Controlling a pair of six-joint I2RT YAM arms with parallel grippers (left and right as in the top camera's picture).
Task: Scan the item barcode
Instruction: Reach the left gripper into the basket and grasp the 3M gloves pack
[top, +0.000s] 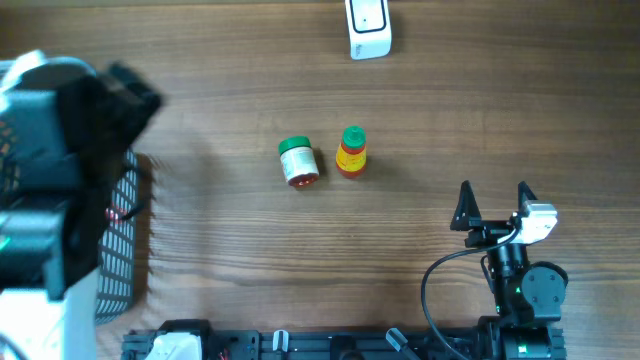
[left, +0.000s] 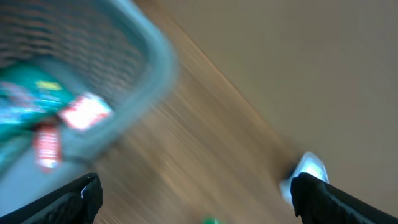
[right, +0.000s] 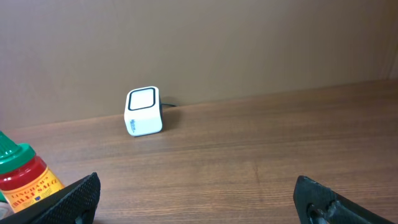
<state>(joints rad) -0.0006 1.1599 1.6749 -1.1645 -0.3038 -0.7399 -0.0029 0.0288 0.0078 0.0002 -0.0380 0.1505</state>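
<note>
A mock shop checkout (wooden table): barcode scanner, shopping basket.

Overhead straight down, right wrist low and forward, both showing scanner

Scanner cropped; basket blurred

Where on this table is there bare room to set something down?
Bare wood stretches between the scanner, the red sauce bottle and the right tool, and again between the basket and the green-lidded jar. It is crowded mid-table, where jar and bottle sit close together.
</note>
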